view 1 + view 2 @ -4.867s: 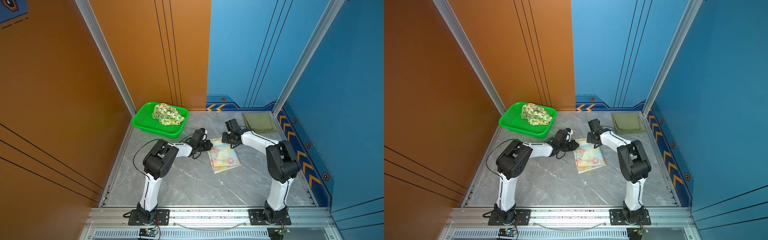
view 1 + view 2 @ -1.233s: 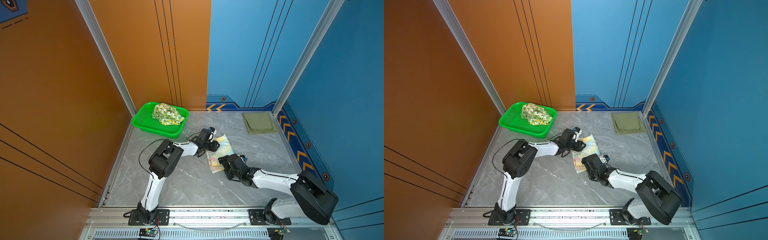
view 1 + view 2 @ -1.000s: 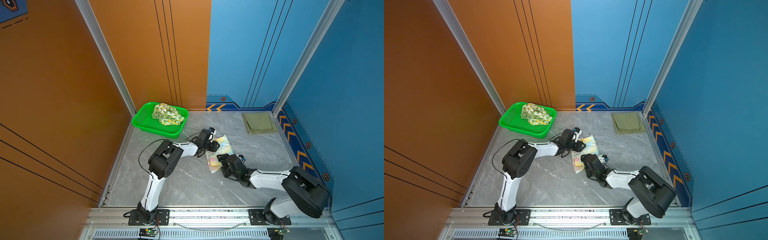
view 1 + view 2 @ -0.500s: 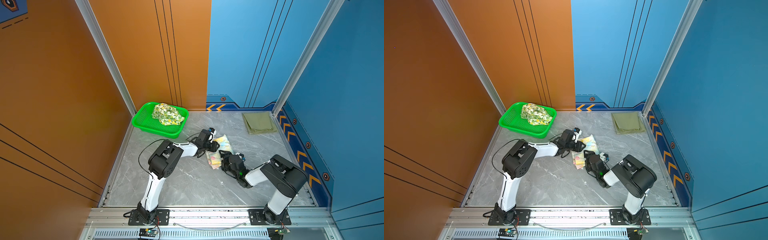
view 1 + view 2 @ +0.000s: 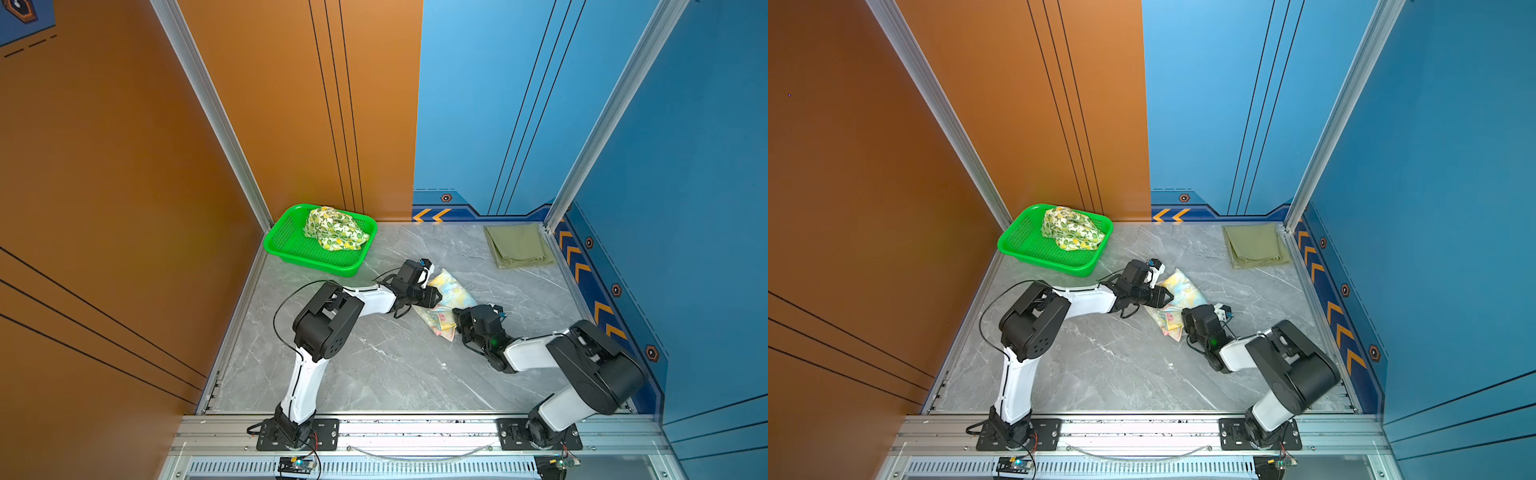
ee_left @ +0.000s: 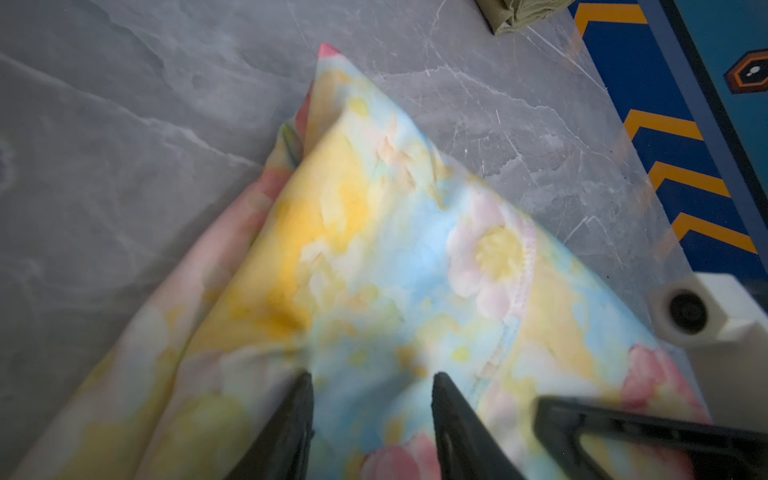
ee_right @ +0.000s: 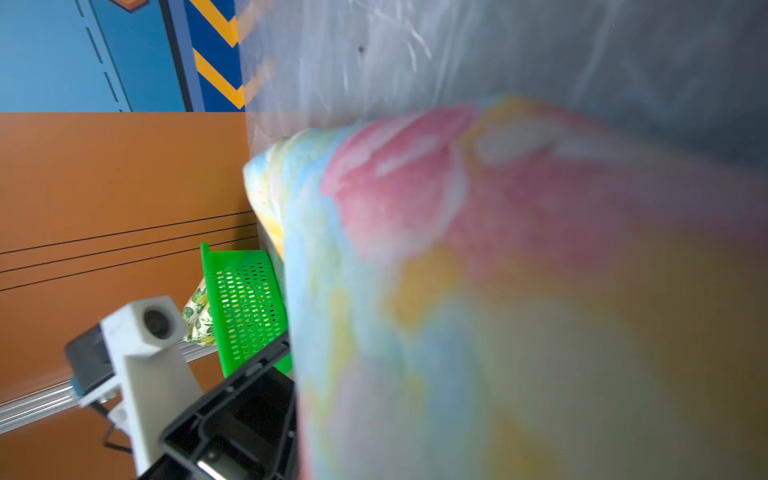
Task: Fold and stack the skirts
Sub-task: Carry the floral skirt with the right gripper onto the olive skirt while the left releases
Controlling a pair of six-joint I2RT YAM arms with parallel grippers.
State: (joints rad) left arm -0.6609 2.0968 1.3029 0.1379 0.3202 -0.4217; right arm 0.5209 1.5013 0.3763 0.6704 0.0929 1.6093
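**Item: pastel skirt** (image 5: 451, 293). It lies bunched on the grey table (image 5: 374, 374) between the two grippers, touching both.

**Left gripper** (image 5: 436, 296). It sits at one edge of the cloth. The left wrist view shows its black fingers (image 6: 286, 424) partway apart with their tips down on the fabric, which puckers at one tip. No pinch is visible.

**Right gripper** (image 5: 457, 330). It is closed on the opposite, nearer edge. The raised cloth fills the right wrist view (image 7: 498, 291) and hides the fingers.

**Olive skirt** (image 5: 517, 246). It is folded flat beyond the pastel skirt, well apart from both grippers.

**Lemon skirt** (image 5: 334, 228). It is heaped in the green basket (image 5: 286, 245), back behind the left gripper's wrist.

**By view.**
- Both top views show all three skirts and both arms.
- The left wrist view shows the finger gap, the flower print (image 6: 494, 253) and a corner of the olive skirt (image 6: 523, 12).
- The right wrist view is blurred. It shows the basket wall (image 7: 245, 307) side-on, with a lemon-print corner (image 7: 199, 316) beside it.

**Arms.** The left arm has its elbow raised and its forearm low, reaching forward. The right arm is folded outward, with its forearm low and running across toward the middle.
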